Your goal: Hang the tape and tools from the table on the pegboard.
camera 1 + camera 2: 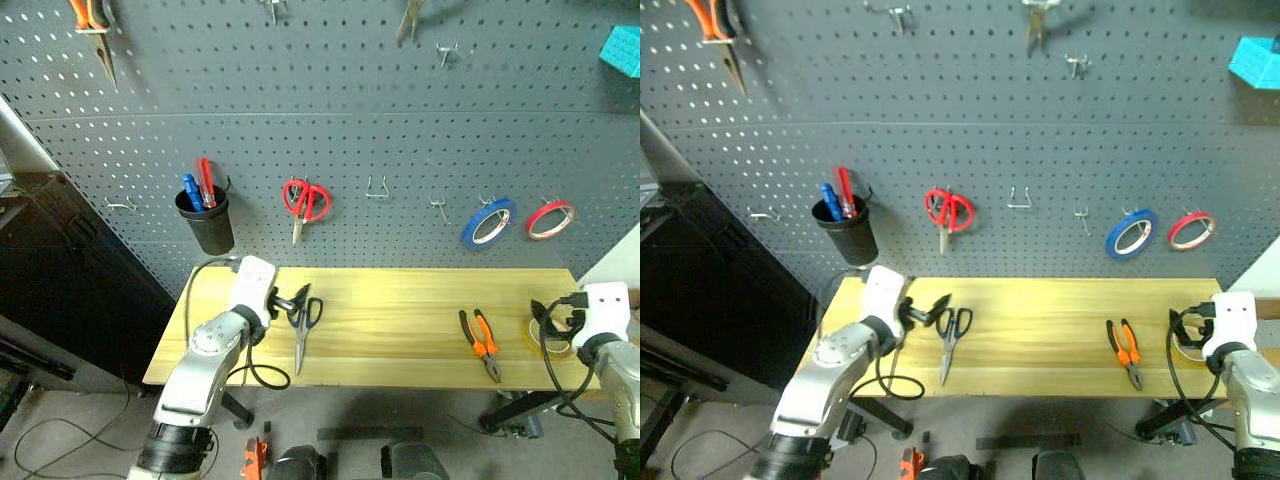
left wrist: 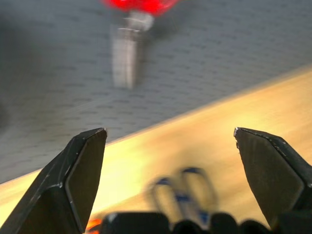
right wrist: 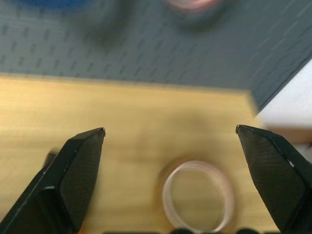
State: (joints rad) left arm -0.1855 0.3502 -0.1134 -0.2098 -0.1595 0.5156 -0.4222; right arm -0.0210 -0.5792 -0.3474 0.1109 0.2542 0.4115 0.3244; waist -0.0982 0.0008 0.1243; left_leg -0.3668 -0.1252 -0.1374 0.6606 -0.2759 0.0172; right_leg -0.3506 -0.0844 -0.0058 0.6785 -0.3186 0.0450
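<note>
1. Nearest the robot, two arms reach over the front edge of the table [image 1: 400,300], a light yellow wooden top. The left gripper [image 2: 168,183] hangs at about 9 o'clock on the tabletop, its jaws spread wide and holding nothing. The right gripper [image 3: 170,180] hangs at about 3 o'clock, equally wide and empty.
2. Just ahead of the left gripper lie the scissors [image 1: 303,325] with dark handles, loops toward the wall, blades pointing at the robot.
3. The tape [image 3: 197,195], a thin yellow-tan ring, lies flat at the table's right end, between the right fingers' tips in the wrist view.
4. The pliers [image 1: 480,342] with orange-and-black handles lie at about 4 o'clock, between scissors and tape.
5. Behind the table stands the pegboard [image 1: 380,130], dark grey. A bare hook [image 1: 376,188] sits at 12 o'clock, beside red scissors [image 1: 305,203], a blue tape ring [image 1: 488,221] and a red tape ring [image 1: 550,219].
6. The step appears to be the approach to pick up. To do it well, each gripper should probably come down centred: across the tape's rim and across the scissors near their pivot, so neither slides away.
</note>
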